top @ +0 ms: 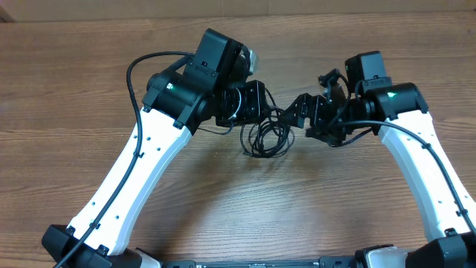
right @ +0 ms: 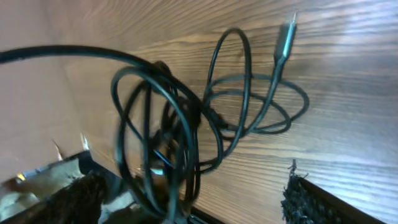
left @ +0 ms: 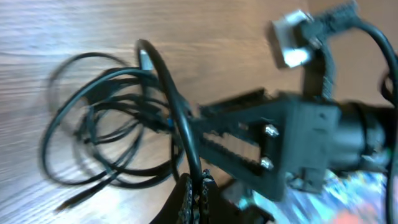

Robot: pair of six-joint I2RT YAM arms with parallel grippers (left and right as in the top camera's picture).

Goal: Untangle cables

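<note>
Left claw (left: 194, 190) on cables (left: 168, 82), table (left: 62, 25) centre

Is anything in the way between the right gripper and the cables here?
Nothing visible. The cables loop directly between the jaws of the open right gripper, with no other object in front. The left gripper, shut on one strand, sits close beside them, not in the path.

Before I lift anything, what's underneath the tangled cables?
Bare wooden table shows through the loops of the cables. Where the left hand pinches them, the hand covers whatever lies beneath.
</note>
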